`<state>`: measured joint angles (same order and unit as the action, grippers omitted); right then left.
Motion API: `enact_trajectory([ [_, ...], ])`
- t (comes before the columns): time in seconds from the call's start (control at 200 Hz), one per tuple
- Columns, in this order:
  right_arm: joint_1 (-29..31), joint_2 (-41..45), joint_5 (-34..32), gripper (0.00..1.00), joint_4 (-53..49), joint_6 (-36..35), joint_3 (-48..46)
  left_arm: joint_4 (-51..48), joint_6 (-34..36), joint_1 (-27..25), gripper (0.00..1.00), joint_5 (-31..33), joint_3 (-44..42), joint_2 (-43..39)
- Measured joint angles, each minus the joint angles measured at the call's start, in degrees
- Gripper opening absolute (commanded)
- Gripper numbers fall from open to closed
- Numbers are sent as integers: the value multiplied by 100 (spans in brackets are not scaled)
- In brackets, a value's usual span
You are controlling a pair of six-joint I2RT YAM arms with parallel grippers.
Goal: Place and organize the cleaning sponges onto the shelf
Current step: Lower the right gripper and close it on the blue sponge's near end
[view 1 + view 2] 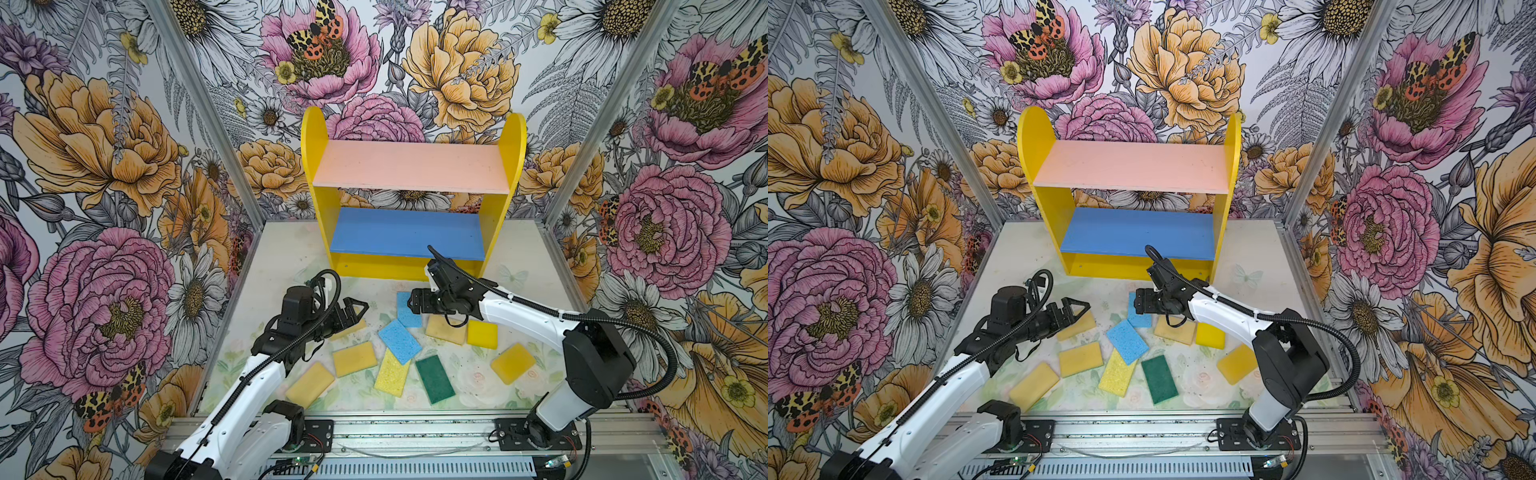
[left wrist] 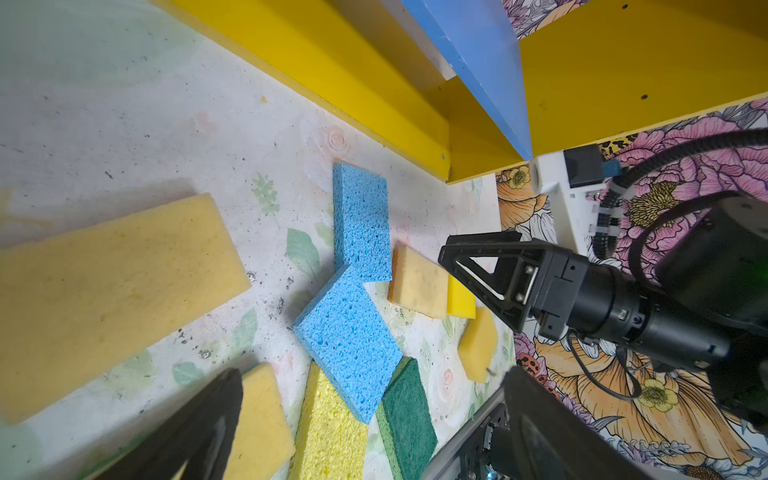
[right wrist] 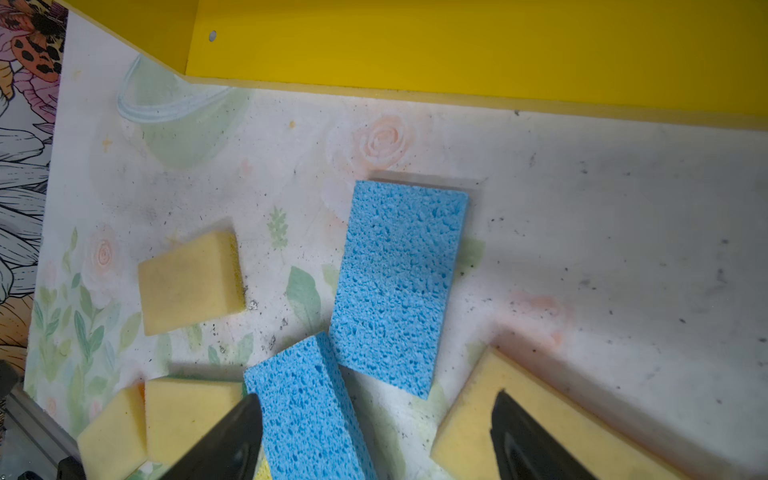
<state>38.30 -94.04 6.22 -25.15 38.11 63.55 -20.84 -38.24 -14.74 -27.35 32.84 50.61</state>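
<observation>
Closest in, the metal rail (image 1: 415, 432) carries both arms. Left gripper (image 1: 353, 318) gapes wide, holding nothing. Right gripper (image 1: 412, 303), jaws apart and empty too, hovers over a light blue sponge (image 1: 404, 319). Cleaning sponges (image 1: 354, 358) lie scattered on the table (image 1: 282, 257) — at 6 o'clock from the shelf (image 1: 316, 141).
</observation>
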Motion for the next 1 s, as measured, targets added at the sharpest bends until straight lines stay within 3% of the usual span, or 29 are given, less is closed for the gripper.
enact_trajectory([
  [0.33,4,-522,-162,71,382,105,0,0,0,4,99,-81,-61,164],
  [1.001,-116,-1414,-138,56,833,284,188,61,2,35,99,-98,-140,474],
])
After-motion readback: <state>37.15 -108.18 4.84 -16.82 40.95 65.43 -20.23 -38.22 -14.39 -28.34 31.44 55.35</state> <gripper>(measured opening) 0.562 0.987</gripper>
